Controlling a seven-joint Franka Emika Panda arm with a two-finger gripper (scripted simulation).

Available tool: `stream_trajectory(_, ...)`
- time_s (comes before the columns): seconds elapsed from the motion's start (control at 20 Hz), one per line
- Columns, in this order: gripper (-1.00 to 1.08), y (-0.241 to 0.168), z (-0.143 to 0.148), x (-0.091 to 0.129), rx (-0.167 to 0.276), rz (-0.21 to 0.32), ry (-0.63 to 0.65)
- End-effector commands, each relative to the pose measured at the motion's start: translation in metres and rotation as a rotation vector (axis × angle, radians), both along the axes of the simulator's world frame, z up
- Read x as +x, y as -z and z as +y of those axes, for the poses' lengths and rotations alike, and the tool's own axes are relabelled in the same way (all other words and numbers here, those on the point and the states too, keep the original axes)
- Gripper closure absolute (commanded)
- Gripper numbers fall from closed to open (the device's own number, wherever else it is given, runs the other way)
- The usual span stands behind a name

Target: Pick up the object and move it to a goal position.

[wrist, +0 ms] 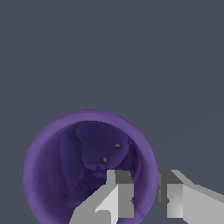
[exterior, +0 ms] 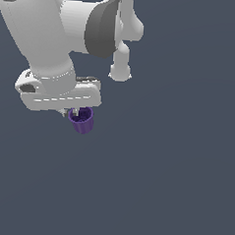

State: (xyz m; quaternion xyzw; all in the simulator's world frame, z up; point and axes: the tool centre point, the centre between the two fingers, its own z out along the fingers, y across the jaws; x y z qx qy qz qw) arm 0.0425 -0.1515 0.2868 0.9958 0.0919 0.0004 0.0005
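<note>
Two grey fingers [wrist: 120,194] sit closest to the wrist camera, and between them runs the rim of the cup [wrist: 52,162]. One finger is inside the cup's mouth, the other just outside its wall, so the gripper [wrist: 146,192] is pinched nearly closed on that one side of the rim. Looking straight down into the cup, its inside is dark purple with a mottled floor and two small grey specks. All around it is plain slate grey with no edge or corner showing.

From the exterior view, the arm [exterior: 50,36] fills the upper part of the exterior view's left, white with a dark grey joint. Its flat white hand ends in the gripper [exterior: 74,112], which points downward. The cup [exterior: 82,121] hangs right under the hand, touching it, mouth up and tilted a little, its narrower base lower and toward the exterior view's right. Only stubs of both fingers show, at the cup's rim. The surroundings are the same even grey, with no shadow under the cup that I can make out, so I cannot tell from this view whether it rests on anything.
</note>
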Motion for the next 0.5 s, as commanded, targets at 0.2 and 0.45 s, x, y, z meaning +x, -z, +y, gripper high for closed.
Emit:
stream_trajectory(0.2, 1.08, -0.030, -0.017, 0.000, 0.000, 0.000, -0.001)
stream_trajectory(0.45, 1.08, -0.035, -0.021, 0.001, -0.001, 0.000, -0.001)
